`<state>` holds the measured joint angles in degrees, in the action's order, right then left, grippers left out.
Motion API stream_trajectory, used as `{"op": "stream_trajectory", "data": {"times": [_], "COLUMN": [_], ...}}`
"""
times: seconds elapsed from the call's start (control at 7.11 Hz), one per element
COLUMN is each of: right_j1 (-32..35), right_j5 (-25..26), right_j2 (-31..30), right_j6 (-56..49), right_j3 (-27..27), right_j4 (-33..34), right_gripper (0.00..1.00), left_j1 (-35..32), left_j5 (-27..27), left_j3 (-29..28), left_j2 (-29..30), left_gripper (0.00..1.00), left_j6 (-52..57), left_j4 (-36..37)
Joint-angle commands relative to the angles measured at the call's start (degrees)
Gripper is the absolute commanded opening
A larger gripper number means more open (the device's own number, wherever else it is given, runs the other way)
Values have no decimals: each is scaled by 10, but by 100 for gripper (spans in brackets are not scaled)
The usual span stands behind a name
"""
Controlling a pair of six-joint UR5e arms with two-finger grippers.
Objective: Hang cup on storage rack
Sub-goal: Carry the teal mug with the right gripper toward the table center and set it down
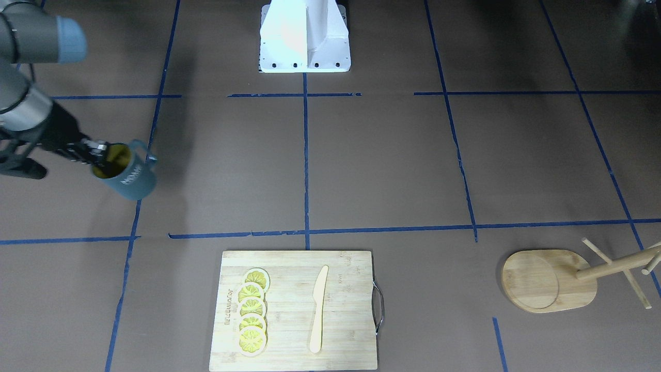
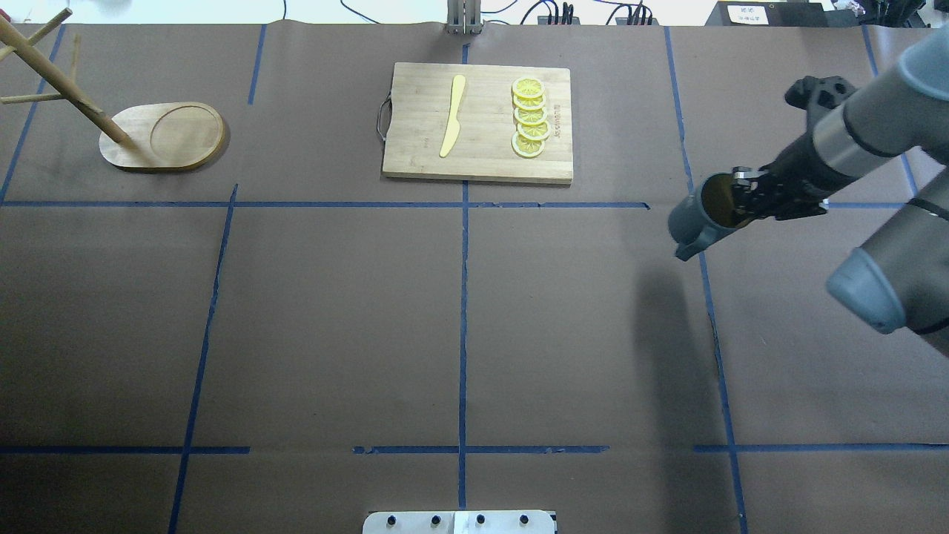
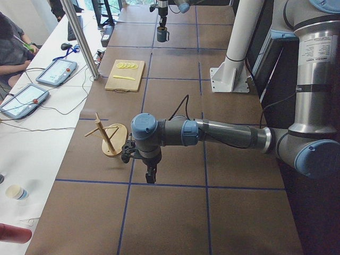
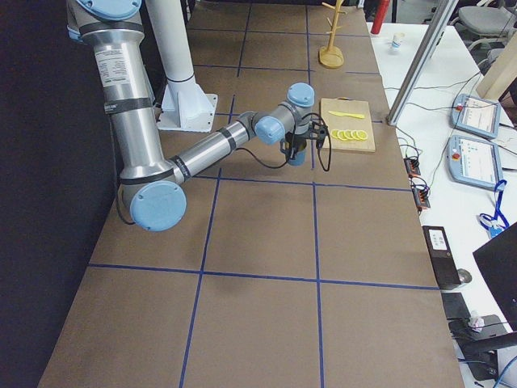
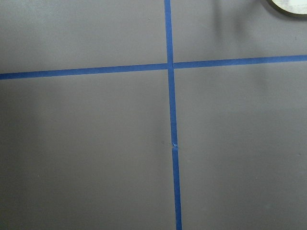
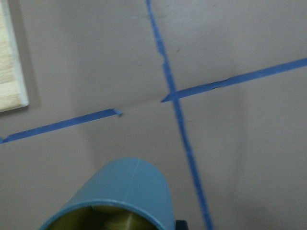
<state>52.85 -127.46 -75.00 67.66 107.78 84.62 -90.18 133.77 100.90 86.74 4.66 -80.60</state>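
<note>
currently the right gripper (image 2: 744,202) pinches the rim of the cup (image 2: 697,221), one finger inside its yellow mouth; the cup hangs tilted above the table (image 2: 334,311) on the robot's right; the storage rack (image 2: 167,137) stands well apart on the far left; the left gripper (image 3: 151,176) hangs near the rack, and whether its fingers are spread cannot be told.

Wide open counter (image 2: 334,326) between the lifted cup (image 2: 700,215) and the storage rack (image 2: 126,152). The cutting board (image 2: 482,159) sits between them along the far edge, and the nearer lane is bare. The left arm (image 3: 223,133) stretches low, with its end effector (image 3: 151,179) just beside the rack.
</note>
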Motion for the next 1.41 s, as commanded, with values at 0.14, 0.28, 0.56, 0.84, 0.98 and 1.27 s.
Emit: {"op": "stream_trajectory", "data": {"times": [0.14, 0.28, 0.56, 0.84, 0.98, 1.27], "right_j1": [-154, -184, -230, -251, -251, -250], "right_j5": [134, 145, 192, 194, 193, 192], "right_j2": [184, 217, 297, 346, 348, 339], "right_j6": [203, 260, 323, 339, 333, 309], "right_j3": [-24, -48, -132, -188, -191, -188], "right_j4": [148, 147, 142, 141, 140, 111], "right_gripper": [0, 0, 3, 5, 24, 100], "left_j1": [0, 0, 0, 1, 1, 1], "left_j5": [1, 1, 1, 1, 1, 1], "left_j3": [1, 1, 2, 3, 4, 4], "left_j2": [1, 1, 1, 1, 1, 1], "left_gripper": [100, 100, 100, 100, 100, 100], "left_j6": [0, 0, 0, 0, 0, 0], "left_j4": [0, 0, 0, 0, 0, 0]}}
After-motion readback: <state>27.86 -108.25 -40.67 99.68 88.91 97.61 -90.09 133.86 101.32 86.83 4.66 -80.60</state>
